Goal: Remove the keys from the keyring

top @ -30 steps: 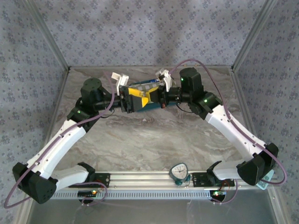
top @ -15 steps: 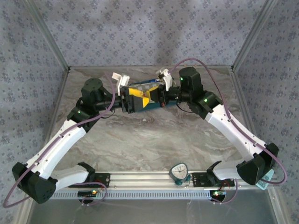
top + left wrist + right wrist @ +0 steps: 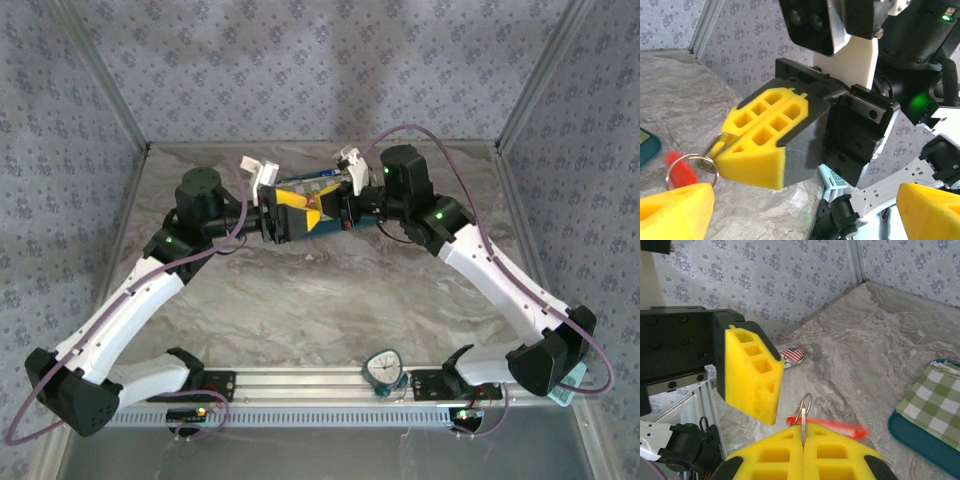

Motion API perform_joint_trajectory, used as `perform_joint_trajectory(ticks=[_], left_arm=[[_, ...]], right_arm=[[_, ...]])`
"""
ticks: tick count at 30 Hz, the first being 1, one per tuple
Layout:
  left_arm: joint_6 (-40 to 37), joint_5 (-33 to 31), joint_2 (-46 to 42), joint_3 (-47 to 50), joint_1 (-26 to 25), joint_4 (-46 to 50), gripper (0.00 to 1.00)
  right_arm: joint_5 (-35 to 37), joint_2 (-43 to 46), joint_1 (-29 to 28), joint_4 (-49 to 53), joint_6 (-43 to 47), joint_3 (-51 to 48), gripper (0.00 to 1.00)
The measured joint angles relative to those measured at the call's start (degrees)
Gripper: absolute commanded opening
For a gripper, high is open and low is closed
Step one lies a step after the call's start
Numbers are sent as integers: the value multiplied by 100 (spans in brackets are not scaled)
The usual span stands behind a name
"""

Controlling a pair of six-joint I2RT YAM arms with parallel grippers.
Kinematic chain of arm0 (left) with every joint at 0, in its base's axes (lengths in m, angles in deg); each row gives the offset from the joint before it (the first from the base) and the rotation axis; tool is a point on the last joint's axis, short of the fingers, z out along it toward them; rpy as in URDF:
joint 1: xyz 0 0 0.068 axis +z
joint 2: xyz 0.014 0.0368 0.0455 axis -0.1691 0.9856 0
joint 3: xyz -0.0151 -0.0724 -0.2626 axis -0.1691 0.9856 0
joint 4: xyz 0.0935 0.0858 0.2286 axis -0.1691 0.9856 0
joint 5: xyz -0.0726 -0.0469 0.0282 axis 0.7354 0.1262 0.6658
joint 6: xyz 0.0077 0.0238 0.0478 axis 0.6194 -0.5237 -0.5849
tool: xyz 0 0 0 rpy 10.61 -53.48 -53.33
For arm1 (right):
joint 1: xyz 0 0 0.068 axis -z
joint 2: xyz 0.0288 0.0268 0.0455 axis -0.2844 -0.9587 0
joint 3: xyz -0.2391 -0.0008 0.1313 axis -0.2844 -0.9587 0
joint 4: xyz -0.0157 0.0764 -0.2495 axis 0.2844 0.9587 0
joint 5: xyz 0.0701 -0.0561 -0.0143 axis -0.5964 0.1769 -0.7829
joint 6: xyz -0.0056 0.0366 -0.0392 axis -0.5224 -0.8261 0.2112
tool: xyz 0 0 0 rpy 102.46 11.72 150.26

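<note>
My right gripper (image 3: 803, 440) is shut, with a flat metal key (image 3: 803, 416) pinched between its yellow pads. The keyring (image 3: 808, 399) loops out above the pads, and a blurred red tag (image 3: 832, 427) hangs on it. In the left wrist view the same shut fingers (image 3: 765, 142) hold the key (image 3: 723, 142), and the keyring (image 3: 701, 165) and red tag (image 3: 679, 169) dangle beneath. My left gripper (image 3: 802, 215) stands open, one finger (image 3: 675, 209) just under the ring and the other far right. Both grippers meet at the back centre: left gripper (image 3: 288, 216), right gripper (image 3: 320, 207).
A flag-patterned object (image 3: 791, 356) lies on the marble table. A teal tray (image 3: 905, 426) with a green checked cloth (image 3: 935, 400) sits at the back centre. A timer (image 3: 383, 368) rests on the front rail, and a calculator (image 3: 832, 176) lies near the right arm's base.
My left arm has hardly moved. The right gripper keeps its grip in place.
</note>
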State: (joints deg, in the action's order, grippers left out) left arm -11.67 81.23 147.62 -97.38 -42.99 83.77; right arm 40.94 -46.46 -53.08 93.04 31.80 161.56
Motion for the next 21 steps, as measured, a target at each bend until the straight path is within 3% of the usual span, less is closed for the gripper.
perform_joint_trajectory(ticks=[13, 21], left_arm=[[-262, -184, -129, -116, -68, 345, 88], [-474, -319, -562, -129, 442, 656, 76]], right_arm=[[46, 7, 2, 17, 133, 2, 0], [-238, 382, 227, -63, 238, -321, 0]])
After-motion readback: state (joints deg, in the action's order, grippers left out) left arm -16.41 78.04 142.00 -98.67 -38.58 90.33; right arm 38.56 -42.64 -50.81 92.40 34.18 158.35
